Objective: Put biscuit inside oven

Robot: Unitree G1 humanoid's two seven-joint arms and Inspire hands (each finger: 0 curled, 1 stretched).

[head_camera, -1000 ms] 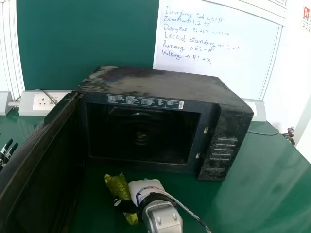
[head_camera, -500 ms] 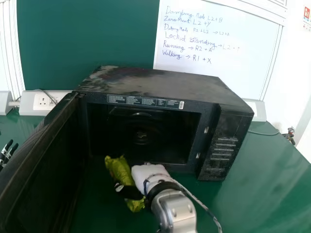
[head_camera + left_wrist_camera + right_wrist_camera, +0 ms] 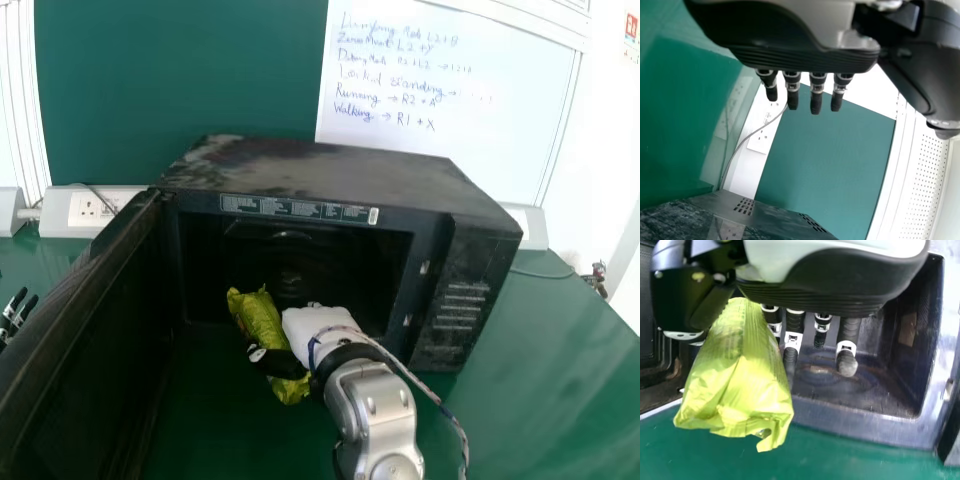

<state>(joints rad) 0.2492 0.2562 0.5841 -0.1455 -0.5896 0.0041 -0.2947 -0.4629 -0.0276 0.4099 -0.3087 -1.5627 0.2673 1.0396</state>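
Biscuit packet: As you face the oven (image 3: 335, 175), the yellow-green packet (image 3: 260, 325) sits just below the middle of the head view, its far end at the lower left of the opening (image 3: 330, 265); you can't tell whether that end is past the sill.
Right hand: The right hand (image 3: 318, 328) lies against the packet's right side and is the nearer one; you have the packet gripped between thumb (image 3: 275, 363) and fingers.
Long axis: The packet slants from upper left to lower right, far end pointing into the oven, so you probably want a forward push with a slight shift right, lifting if the sill catches it.
Left hand: At the left edge, the left hand (image 3: 12, 312) is idle, its fingers straight.
Oven door: The door (image 3: 85, 360) stands open along the left; keep your packet off it.
Table: Your oven stands on the glossy green table (image 3: 535, 370).
Room: Behind it are a green panel (image 3: 180, 80) and, upper right, a whiteboard (image 3: 450, 120).
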